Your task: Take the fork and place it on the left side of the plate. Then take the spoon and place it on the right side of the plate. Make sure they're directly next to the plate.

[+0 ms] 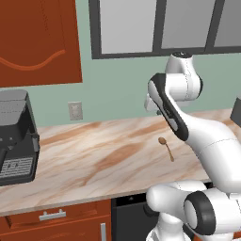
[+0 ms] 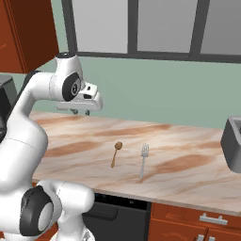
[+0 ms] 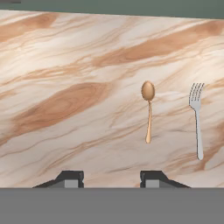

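Now | tan oval-bowled spoon (image 3: pixel 148 111) | slim silver fork (image 3: pixel 197 119) | veined marble counter (image 3: pixel 65 109)

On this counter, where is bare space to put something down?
The widest bare stretch of the counter runs between the coffee machine and the spoon. Another lies between the fork and the grey appliance. Spoon and fork lie close side by side, apart; that gap is tight.

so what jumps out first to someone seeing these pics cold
The white arm, rising over a marbled counter with its gripper hanging open and empty above it. Next, two utensils lying side by side, apart, on the counter: a brown spoon and a silver fork to its right in the hand view.
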